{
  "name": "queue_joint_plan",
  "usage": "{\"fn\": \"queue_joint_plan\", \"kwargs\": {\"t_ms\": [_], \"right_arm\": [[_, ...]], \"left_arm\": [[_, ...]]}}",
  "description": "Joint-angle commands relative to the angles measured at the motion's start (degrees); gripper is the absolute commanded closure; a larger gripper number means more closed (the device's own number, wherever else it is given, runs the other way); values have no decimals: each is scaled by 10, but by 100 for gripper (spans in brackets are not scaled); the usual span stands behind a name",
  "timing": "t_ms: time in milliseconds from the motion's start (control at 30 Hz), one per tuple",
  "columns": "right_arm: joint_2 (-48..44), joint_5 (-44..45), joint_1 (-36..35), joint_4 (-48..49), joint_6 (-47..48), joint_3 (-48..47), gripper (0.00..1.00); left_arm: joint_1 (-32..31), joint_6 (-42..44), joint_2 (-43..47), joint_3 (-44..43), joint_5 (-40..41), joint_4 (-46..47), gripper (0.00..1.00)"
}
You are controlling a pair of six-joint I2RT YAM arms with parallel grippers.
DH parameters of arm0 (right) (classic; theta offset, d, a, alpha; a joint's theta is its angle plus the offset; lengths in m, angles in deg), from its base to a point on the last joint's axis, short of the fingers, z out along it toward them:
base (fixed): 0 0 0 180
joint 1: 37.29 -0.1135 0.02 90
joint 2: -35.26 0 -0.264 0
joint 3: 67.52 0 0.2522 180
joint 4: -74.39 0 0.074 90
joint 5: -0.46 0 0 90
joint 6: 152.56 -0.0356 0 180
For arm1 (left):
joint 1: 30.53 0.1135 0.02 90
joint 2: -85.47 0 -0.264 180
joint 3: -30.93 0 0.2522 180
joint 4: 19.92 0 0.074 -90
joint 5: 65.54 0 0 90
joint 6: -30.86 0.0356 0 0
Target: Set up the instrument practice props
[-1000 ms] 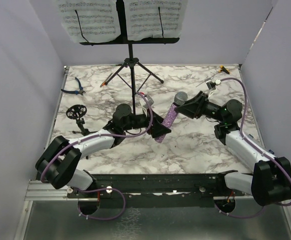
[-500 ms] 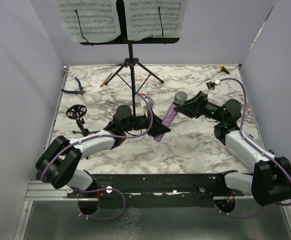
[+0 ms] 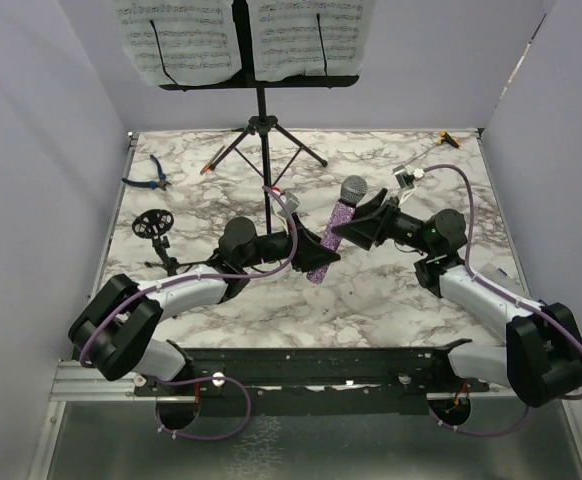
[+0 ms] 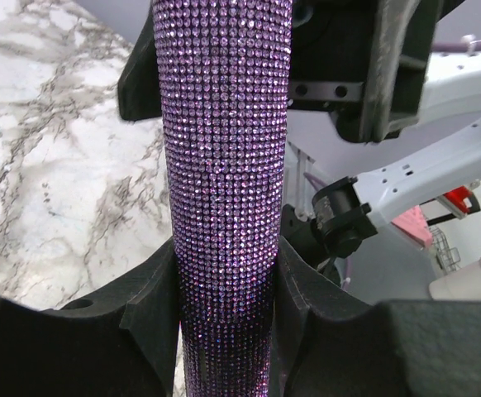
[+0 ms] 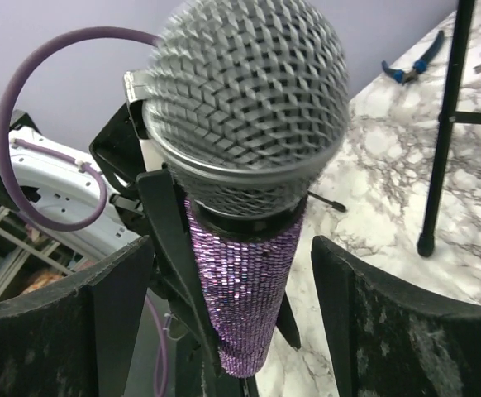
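Note:
The purple glitter microphone [image 3: 331, 235] stands tilted above the table's middle, mesh head [image 5: 245, 99] up. My left gripper [image 3: 314, 258] is shut on its lower handle [image 4: 224, 165], with a pad [image 4: 154, 302] pressed against each side. Around the upper handle [image 5: 240, 289] is my right gripper [image 3: 359, 226], open, its fingers [image 5: 364, 322] clear of the glitter on both sides. At the back stands the tall black music stand [image 3: 262, 110], with white sheet-music pages [image 3: 176, 35] on its desk. The small black mic stand [image 3: 154, 226] sits at the left.
Blue-handled pliers [image 3: 152, 176] lie at the far left, also visible in the right wrist view as pliers [image 5: 414, 64]. A small orange-tipped tool [image 3: 449, 139] lies at the back right corner. The music stand's tripod legs [image 3: 291, 148] spread over the back of the table. Purple walls close three sides.
My left gripper shut on the microphone's lower handle. Then my right gripper opened off the upper handle. The microphone's head has shifted slightly to the left and back.

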Motion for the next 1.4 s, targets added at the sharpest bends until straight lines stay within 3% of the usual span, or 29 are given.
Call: {"fn": "queue_joint_plan", "kwargs": {"t_ms": [0,167,367,500,733,833,900,967,1067,1167,1367], "right_arm": [[38,26,-27,101,-41,-4,22],[67,27,-38,175,-79,-8,40],[57,35,-38,176,-76,-9,32],[51,31,-39,162,-69,-20,35],[72,20,-39,158,-72,-36,54],[84,9,-40,166,-78,-44,74],[87,6,-39,165,-78,-48,88],[86,3,-39,159,-71,-51,99],[74,7,-39,130,-43,-51,100],[47,21,-39,74,1,-48,100],[-21,64,-39,-90,110,-55,100]], "left_arm": [[0,-38,24,12,10,102,100],[0,-47,28,22,15,119,100],[0,-53,33,34,23,132,100],[0,-52,34,38,24,134,100],[0,-50,30,42,19,137,100],[0,-50,26,39,18,137,100],[0,-50,25,40,19,137,87],[0,-48,25,42,20,138,62],[4,-46,27,44,24,137,36],[14,-51,30,44,26,138,23],[58,-65,55,55,29,134,9]]}}
